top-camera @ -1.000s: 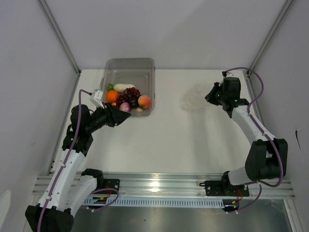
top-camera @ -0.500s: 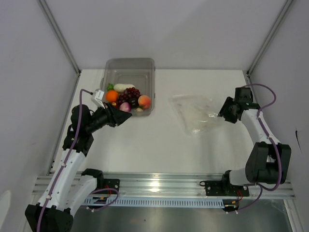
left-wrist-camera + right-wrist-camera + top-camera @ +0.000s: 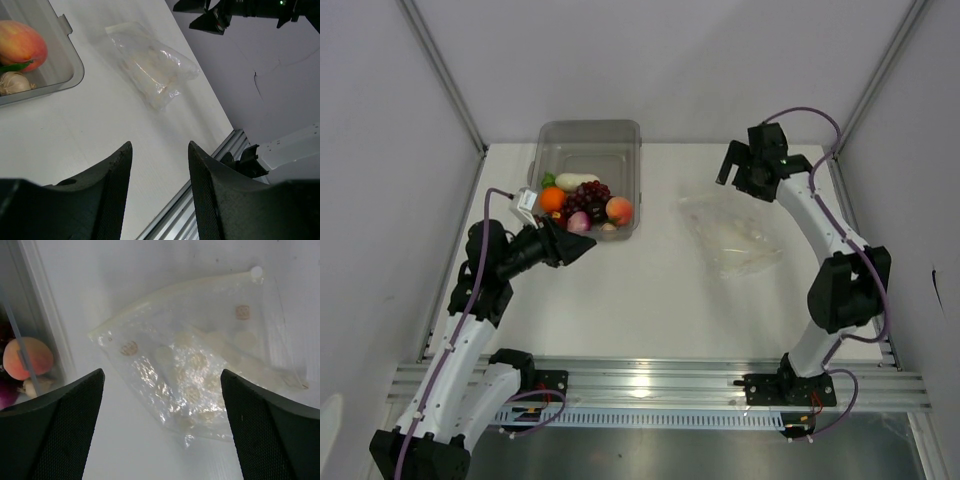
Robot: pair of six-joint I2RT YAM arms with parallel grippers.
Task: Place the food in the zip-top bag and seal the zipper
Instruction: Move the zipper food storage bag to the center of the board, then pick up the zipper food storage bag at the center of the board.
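- White table: bears the bin and the bag, set apart.
- Clear rigid bin, far left: holds all the food, heaped at its near end.
- Zip-top bag: lies flat and crinkled on the table, right of the bin.
- Right gripper: hovers above the bag's far edge, jaws spread wide, holding nothing.
- Left gripper: just off the bin's near corner, jaws partly apart, holding nothing.
- Grape bunch, middle of the heap.
- Peach, orange, white oblong piece.
- Pink bulb, green bit.

Top camera looks down on the whole table; both nearer wrist views share the zip-top bag.
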